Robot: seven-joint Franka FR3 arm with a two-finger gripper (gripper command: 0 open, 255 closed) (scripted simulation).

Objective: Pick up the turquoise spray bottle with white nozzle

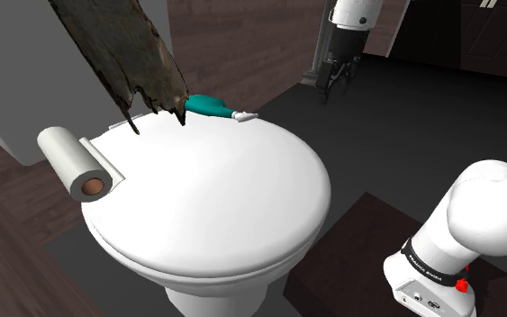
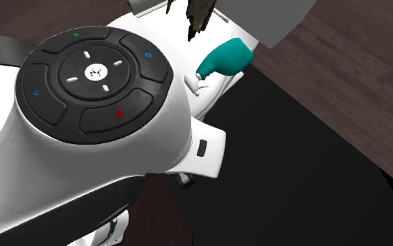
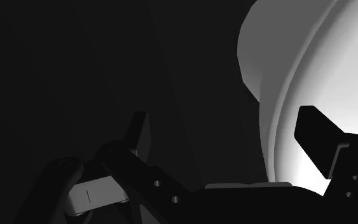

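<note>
Shoulder view: a white toilet lid (image 1: 224, 198) takes up the middle. The turquoise spray bottle (image 1: 208, 105) lies on its side at the lid's far edge, with its white nozzle (image 1: 244, 115) pointing to this view's right. A paper roll (image 1: 76, 162) rests on the lid's left edge. A ragged dark panel (image 1: 121, 49) hangs down from the top, and its torn lower edge partly covers the bottle's body. The gripper (image 1: 330, 90) hangs over the dark floor (image 1: 395, 117), to the right of the bottle and well apart from it, touching nothing. The white arm (image 1: 485, 216) rises from the lower right.

Second exterior view: a black control disc (image 2: 93, 73) on the arm's white housing stands close to the camera. Beyond it lies the bottle — turquoise body up and to the right, nozzle down and to the left.

Wrist view: the fingers (image 3: 320, 137) stand spread, with nothing between them. The floor is dark under the gripper. A white curved form lies beside one finger — apparently the toilet's edge, though the dim light leaves that uncertain.
</note>
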